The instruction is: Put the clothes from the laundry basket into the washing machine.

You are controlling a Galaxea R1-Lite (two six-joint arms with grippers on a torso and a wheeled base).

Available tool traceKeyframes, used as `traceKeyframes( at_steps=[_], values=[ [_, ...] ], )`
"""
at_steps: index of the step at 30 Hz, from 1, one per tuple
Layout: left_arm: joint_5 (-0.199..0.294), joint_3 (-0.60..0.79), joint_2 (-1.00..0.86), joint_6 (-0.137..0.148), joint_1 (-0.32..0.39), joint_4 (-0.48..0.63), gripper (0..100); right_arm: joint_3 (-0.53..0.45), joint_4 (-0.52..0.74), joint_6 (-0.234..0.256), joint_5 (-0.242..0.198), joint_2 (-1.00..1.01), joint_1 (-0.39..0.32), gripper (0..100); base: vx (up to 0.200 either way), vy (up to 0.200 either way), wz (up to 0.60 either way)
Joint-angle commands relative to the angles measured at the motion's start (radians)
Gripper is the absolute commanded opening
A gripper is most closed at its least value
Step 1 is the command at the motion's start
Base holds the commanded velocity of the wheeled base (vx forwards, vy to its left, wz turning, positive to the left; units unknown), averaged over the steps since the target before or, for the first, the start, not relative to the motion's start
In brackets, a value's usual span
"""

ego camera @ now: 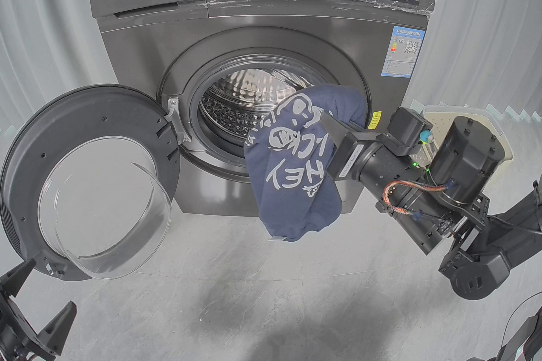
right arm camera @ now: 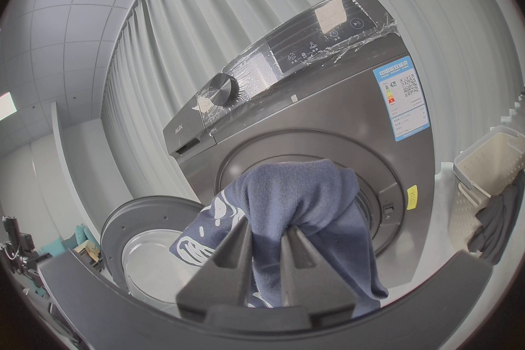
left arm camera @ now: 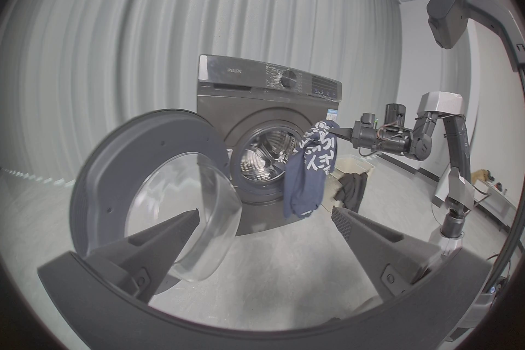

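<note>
Clothes at the porthole: a navy T-shirt point(ego camera: 293, 164) with white lettering hangs in front of the open mouth of the washing machine point(ego camera: 141, 46). Its upper fold is level with the steel drum point(ego camera: 248, 91) and its hem dangles above the floor point(ego camera: 226, 277). Your right gripper point(right arm camera: 266, 232) has its jaws pinched nearly together on a bunched fold of the shirt, holding it just outside the opening. The round door point(ego camera: 84, 119) stands swung wide on your left. Your left gripper point(left arm camera: 263, 217) sits low near that door, jaws spread wide apart and holding nothing. To the right of the machine, the pale laundry basket point(right arm camera: 486, 170) stands on the floor with a dark garment point(right arm camera: 495, 222) draped over its rim.
</note>
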State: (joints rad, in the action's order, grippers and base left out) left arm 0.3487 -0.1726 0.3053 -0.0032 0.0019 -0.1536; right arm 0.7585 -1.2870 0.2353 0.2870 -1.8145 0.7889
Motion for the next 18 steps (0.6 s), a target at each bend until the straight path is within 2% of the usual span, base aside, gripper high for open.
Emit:
traceKeyframes(
  at_steps=[1,5,10,14,18],
  values=[
    [0.121,-0.022,0.374,0.061,-0.019,-0.181,100,0.11,-0.044,0.002,-0.005,-0.085,0.004,0,0.0,0.0,0.0],
    [0.119,-0.022,0.521,0.072,-0.103,-0.29,100,0.15,-0.044,0.002,-0.006,-0.095,0.004,0,0.0,0.0,0.0],
    [0.099,-0.042,0.675,0.066,-0.247,-0.343,100,0.165,-0.046,0.002,-0.005,-0.109,0.003,0,0.0,0.0,0.0],
    [0.098,-0.051,0.813,0.069,-0.292,-0.428,100,0.163,-0.052,0.002,0.0,-0.121,0.001,0,0.0,0.0,0.0],
    [0.098,-0.077,0.969,0.068,-0.3,-0.549,100,0.165,-0.052,0.004,0.003,-0.128,0.004,0,0.0,0.0,0.0]
  ],
)
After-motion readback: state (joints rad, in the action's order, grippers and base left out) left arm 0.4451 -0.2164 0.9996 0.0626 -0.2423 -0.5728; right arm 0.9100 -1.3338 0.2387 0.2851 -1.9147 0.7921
